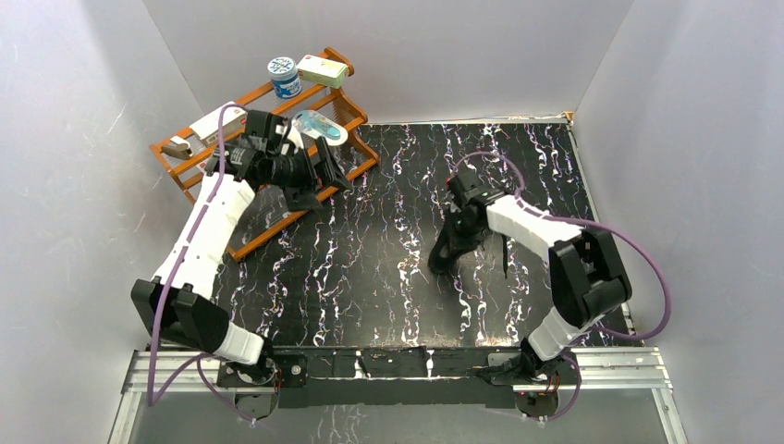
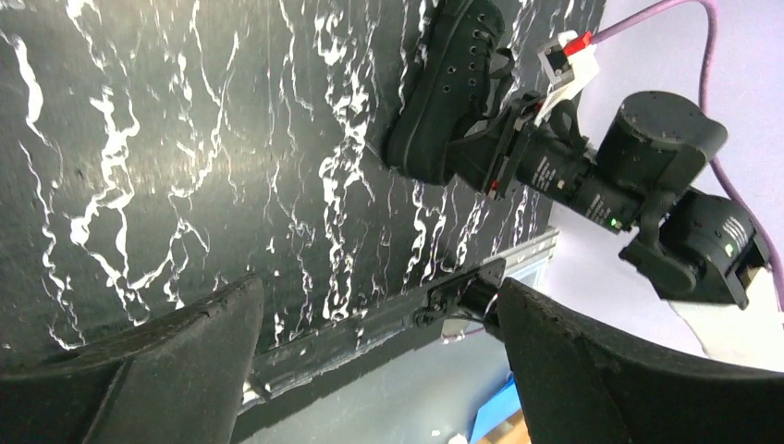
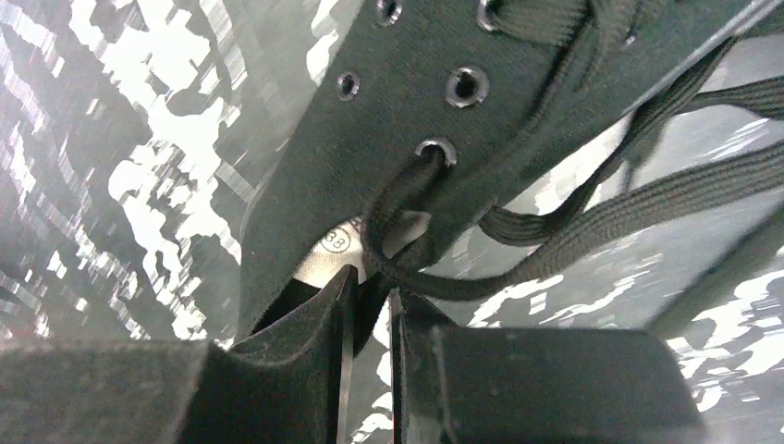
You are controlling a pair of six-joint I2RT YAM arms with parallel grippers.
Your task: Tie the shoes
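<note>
On the right half of the table [image 1: 370, 277], the sneaker [image 1: 451, 248] sits under the right pincer [image 3: 370, 298]. Its jaws are drawn almost together, with only a thin slit between them. A lace [image 3: 592, 199] leaves the top eyelet [image 3: 434, 148], bends past the fingertips and runs off to the right; the pincer looks clamped on the sneaker's collar edge. I cannot tell whether it also catches the lace.

The left pincer [image 2: 374, 301] hangs with jaws wide apart and empty, by the wooden rack [image 1: 263, 239] and well apart from the sneaker.

The step in hand seems to be shifting the sneaker into place by its collar. To do it well, the pull should run along the table, slowly enough that the light sneaker does not tip. For the tying, the left pincer would need to come across to pin the sneaker or take a lace end.

The sneaker is black canvas with metal-ringed eyelets and flat, woven black laces that hang loose and untied. A white label [image 3: 337, 242] shows inside on the insole.
</note>
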